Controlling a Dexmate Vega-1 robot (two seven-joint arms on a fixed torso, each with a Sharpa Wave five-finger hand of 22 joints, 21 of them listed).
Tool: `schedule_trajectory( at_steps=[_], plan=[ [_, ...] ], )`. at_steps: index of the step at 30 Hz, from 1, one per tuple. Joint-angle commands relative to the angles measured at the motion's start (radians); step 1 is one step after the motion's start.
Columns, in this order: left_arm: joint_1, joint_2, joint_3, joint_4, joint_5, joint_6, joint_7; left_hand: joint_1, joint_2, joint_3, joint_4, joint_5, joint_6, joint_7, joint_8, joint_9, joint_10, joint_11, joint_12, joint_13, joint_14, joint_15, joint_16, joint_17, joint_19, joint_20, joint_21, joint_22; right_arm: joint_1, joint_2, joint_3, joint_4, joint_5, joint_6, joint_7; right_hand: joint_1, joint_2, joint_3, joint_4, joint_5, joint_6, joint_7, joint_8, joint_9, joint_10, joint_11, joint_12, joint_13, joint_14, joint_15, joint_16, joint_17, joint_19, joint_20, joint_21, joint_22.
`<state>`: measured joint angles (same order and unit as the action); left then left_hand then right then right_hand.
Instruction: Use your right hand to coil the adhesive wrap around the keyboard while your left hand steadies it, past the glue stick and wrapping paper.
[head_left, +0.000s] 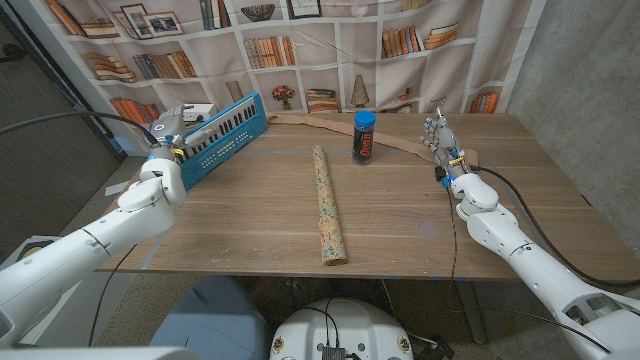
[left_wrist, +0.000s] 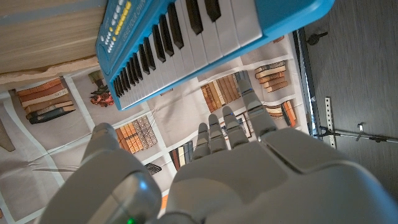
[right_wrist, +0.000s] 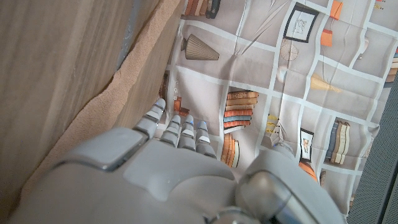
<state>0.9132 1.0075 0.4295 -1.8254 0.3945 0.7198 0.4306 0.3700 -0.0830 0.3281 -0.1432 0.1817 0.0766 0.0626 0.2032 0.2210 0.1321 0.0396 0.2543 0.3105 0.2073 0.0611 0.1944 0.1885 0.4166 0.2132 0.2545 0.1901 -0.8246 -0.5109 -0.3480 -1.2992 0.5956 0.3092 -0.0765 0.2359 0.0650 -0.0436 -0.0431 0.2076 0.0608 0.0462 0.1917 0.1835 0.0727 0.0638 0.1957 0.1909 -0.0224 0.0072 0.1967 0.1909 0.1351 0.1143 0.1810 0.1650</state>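
Keyboard (head_left: 222, 133) sits at the far left of the table (head_left: 250, 220), angled, w/ your left hand (head_left: 165, 137) at its near end; can't tell if it grips or just touches. In the left wrist view the fingers (left_wrist: 219, 132) reach out straight under the blue case, nothing clearly pinched.

Adhesive wrap (head_left: 330, 126) is a tan strip lying along the far edge, running from behind the keyboard past the glue stick (head_left: 364, 137) toward your right hand (head_left: 440, 135). Right hand is held level above the strip near its end, fingers forward; it isn't holding the strip.

Handling, as a guess: wrap looks soft, limp, light and prob. clings to itself, so pinch near the free end and keep tension. Keyboard looks rigid, light plastic, likely slides, so brace the case edge, not the keys. Wrapping paper (head_left: 329, 206) roll lies mid-table, apart from both hands.
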Motion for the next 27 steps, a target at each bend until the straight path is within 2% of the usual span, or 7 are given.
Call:
schedule_trajectory(
  at_steps=[1,4,6,15,17,20,27],
  plan=[
    [0.005,0.001,-0.006,0.027,-0.026,-0.017,0.033,0.006,0.007,0.002,0.004,0.004,-0.015,0.009,0.002,0.005,0.006,0.014,0.004,0.006,0.013,0.012,0.009,0.005,0.020,0.004,0.011,0.007,0.008,0.005,-0.006,0.003,-0.008,-0.008,-0.006,0.008,-0.002,0.000,-0.005,-0.002,0.006,0.000,0.006,0.004,0.004,-0.003,0.004,0.001,-0.004,-0.005,0.002,0.001,-0.001,-0.001,0.006,0.004],
    [-0.001,-0.005,0.003,0.021,-0.027,0.021,0.016,0.010,0.010,0.003,0.004,0.004,-0.024,0.036,0.001,0.007,0.007,0.024,0.005,0.008,0.016,0.016,0.010,0.005,0.029,0.005,0.013,0.009,0.012,0.007,-0.010,0.007,-0.013,-0.007,-0.006,0.008,-0.002,0.000,-0.006,-0.002,0.006,0.000,0.006,0.004,0.003,-0.005,0.004,0.001,-0.004,-0.005,0.002,0.001,-0.001,-0.001,0.006,0.004],
    [0.002,-0.010,0.004,0.021,-0.033,0.031,0.017,0.010,0.010,0.003,0.004,0.004,-0.028,0.043,0.001,0.007,0.007,0.027,0.005,0.009,0.017,0.021,0.010,0.005,0.031,0.006,0.014,0.009,0.012,0.009,-0.010,0.005,-0.012,-0.010,-0.009,0.008,-0.002,0.000,-0.006,-0.002,0.007,0.000,0.006,0.004,0.003,-0.004,0.004,0.001,-0.004,-0.005,0.002,0.001,-0.001,-0.001,0.006,0.004],
    [0.004,-0.026,0.010,0.028,-0.063,0.062,0.016,0.012,0.013,0.003,0.005,0.004,-0.037,0.055,0.003,0.009,-0.003,0.042,0.003,0.014,-0.002,0.051,0.002,0.006,0.026,0.009,0.010,0.011,0.022,0.012,-0.018,0.015,-0.018,-0.015,-0.006,0.008,-0.001,0.000,-0.006,-0.002,0.007,-0.001,0.006,0.004,0.004,-0.004,0.004,0.002,-0.004,-0.005,0.002,0.001,-0.001,-0.001,0.006,0.004],
    [0.009,-0.034,0.008,0.024,-0.074,0.077,0.019,0.013,0.014,0.003,0.006,0.004,-0.039,0.058,0.003,0.010,-0.006,0.045,0.002,0.015,-0.013,0.062,-0.001,0.007,0.021,0.009,0.007,0.011,0.024,0.013,-0.019,0.015,-0.017,-0.020,-0.008,0.008,-0.001,0.000,-0.006,-0.002,0.007,-0.001,0.006,0.004,0.004,-0.003,0.004,0.002,-0.004,-0.005,0.002,0.001,-0.001,-0.001,0.006,0.004],
    [0.000,-0.035,0.017,0.028,-0.084,0.084,0.007,0.014,0.017,0.003,0.007,0.004,-0.065,0.066,-0.002,0.011,-0.024,0.054,-0.003,0.020,-0.039,0.099,-0.006,0.007,0.006,0.010,-0.003,0.011,0.026,0.014,-0.020,0.017,-0.018,-0.021,-0.007,0.008,-0.001,0.000,-0.007,-0.003,0.007,-0.001,0.006,0.004,0.004,-0.004,0.004,0.002,-0.004,-0.005,0.002,0.001,-0.001,-0.001,0.006,0.004],
    [-0.028,-0.043,0.042,0.034,-0.094,0.111,-0.007,0.013,0.018,0.002,0.009,0.003,-0.067,0.065,0.002,0.012,-0.025,0.055,-0.002,0.023,-0.046,0.132,-0.005,0.008,-0.001,0.010,-0.007,0.014,0.025,0.018,-0.020,0.018,-0.017,-0.023,-0.015,0.008,-0.001,0.000,-0.007,-0.003,0.007,-0.001,0.005,0.004,0.004,-0.004,0.004,0.002,-0.004,-0.006,0.002,0.001,-0.002,0.000,0.006,0.004]
  ],
)
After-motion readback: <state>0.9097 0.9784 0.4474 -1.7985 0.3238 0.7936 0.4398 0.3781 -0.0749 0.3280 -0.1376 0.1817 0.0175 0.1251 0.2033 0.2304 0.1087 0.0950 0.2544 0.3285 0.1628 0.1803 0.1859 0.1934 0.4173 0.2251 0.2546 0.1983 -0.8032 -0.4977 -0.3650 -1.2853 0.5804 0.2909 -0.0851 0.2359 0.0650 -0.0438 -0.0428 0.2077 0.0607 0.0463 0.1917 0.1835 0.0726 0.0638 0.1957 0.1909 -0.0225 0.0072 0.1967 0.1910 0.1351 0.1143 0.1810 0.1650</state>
